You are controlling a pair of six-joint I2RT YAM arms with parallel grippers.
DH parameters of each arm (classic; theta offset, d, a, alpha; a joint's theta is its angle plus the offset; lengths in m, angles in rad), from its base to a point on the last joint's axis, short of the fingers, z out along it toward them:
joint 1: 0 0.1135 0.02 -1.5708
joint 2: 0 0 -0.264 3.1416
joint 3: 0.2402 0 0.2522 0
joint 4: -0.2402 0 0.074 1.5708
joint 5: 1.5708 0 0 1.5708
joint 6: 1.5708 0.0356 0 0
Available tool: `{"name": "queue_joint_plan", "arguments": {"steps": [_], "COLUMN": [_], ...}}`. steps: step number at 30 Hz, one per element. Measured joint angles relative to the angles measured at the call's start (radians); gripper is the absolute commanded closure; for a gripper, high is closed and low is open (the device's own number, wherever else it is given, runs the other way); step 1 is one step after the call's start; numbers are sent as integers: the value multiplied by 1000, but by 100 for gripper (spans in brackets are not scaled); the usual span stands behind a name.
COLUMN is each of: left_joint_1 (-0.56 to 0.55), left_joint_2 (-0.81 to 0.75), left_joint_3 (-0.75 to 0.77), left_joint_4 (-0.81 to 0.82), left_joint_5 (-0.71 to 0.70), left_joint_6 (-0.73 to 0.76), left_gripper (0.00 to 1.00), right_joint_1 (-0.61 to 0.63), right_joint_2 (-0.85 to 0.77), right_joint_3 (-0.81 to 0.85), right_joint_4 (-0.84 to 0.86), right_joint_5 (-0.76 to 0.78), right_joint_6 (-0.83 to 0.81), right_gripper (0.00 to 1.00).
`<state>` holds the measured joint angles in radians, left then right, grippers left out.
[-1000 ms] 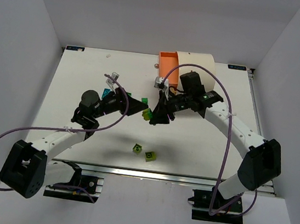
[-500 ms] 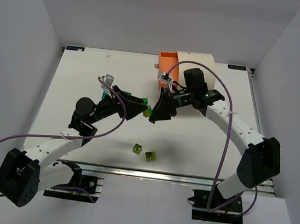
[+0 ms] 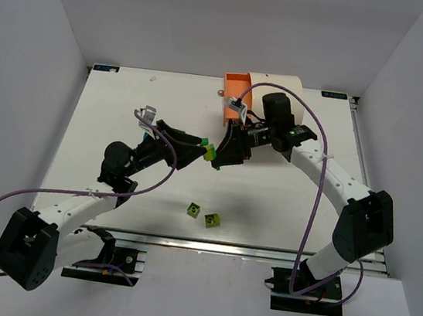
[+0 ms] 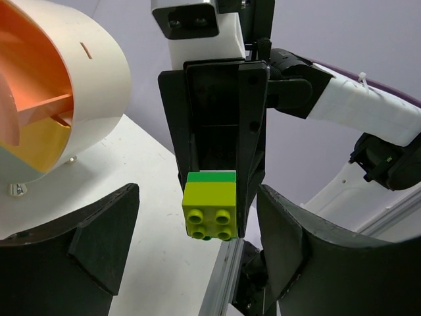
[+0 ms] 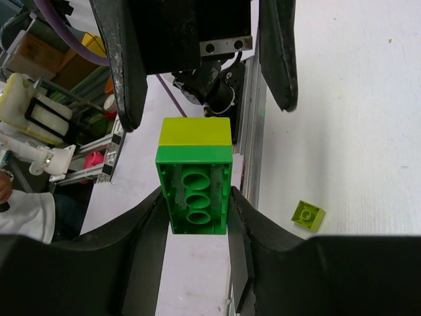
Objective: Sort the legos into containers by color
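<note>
So the white surface [image 3: 124, 108] has the cream-white drum [image 3: 272, 84] lying on its side at the far edge, a bit right of the middle, orange inside facing left. Both arms meet above the middle of the surface. The right claw [image 3: 217, 157] is clamped on a green brick [image 5: 194, 191] that has a lime brick [image 5: 195, 130] stuck onto its end, so the pair hangs in the air, off the surface. The left claw [image 3: 202, 144] is spread wide, one finger on each side of that stack, not touching it. Near the near edge sit a loose lime brick [image 3: 194, 210] and a second loose lime brick [image 3: 212, 220], just beside each other.
</note>
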<state>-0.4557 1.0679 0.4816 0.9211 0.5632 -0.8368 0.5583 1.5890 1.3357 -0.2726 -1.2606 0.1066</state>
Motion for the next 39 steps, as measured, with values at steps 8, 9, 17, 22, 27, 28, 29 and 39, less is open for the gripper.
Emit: {"name": "queue_joint_plan", "arguments": {"steps": [8,9,17,22,27,28,29,39], "left_joint_1": [0,0,0,0,0,0,0,0], "left_joint_2": [45,50,57,71,92,96,98,103], "left_joint_3": [0,0,0,0,0,0,0,-2], "left_joint_4": [42,45,52,63,71,76,81,84], "left_joint_5": [23,24,31,44,56,59,64,62], "left_joint_6": [-37,-40,-56,-69,-81,-83,-88,-83], "left_gripper": [20,21,32,36,49,54,60,100], "right_joint_1": [0,0,0,0,0,0,0,-15], "right_joint_2": [0,0,4,4,4,4,4,4], "right_joint_3": [0,0,0,0,0,0,0,2], "right_joint_4": [15,15,18,21,21,21,21,9], "right_joint_5": [8,9,30,38,53,54,58,64], "right_joint_6": [6,6,6,6,6,6,6,-23], "right_gripper": [100,100,100,100,100,100,100,100]}}
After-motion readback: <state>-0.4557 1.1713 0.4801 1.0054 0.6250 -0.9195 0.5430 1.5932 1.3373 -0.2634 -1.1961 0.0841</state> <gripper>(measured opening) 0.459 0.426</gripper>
